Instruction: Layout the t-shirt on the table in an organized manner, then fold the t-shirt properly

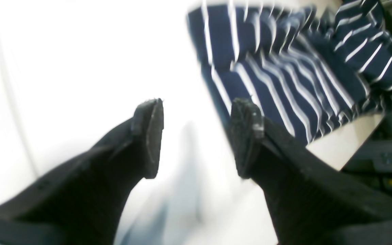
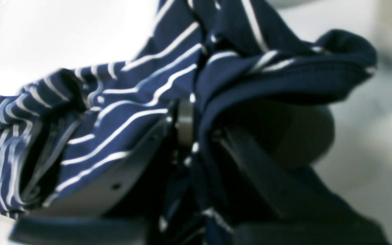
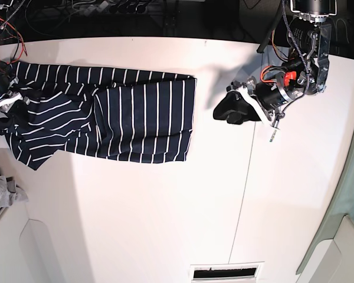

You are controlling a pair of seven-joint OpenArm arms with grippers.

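In the right wrist view, the right end effector (image 2: 185, 132) is clenched on the t-shirt (image 2: 121, 112): a bunch of the dark navy, white-striped fabric is pinched between its two fingers (image 2: 128, 166) and drapes over both of them, spilling to either side. The white bench (image 2: 369, 149) shows blurred beneath.

In the left wrist view, the left end effector (image 1: 196, 136) is released, its two black fingertips (image 1: 148, 132) spread wide with nothing between them. The striped shirt (image 1: 284, 85) lies beyond its tips, off to one side and apart from it.

In the base view, the t-shirt (image 3: 118, 112) lies spread across the far-left part of the bench (image 3: 165, 224), rumpled at the left end where the right end effector (image 3: 1, 94) grips it at the bench edge. The left end effector (image 3: 233, 109) hangs above the bench on the right, near the shirt's straight right-hand edge without touching it.
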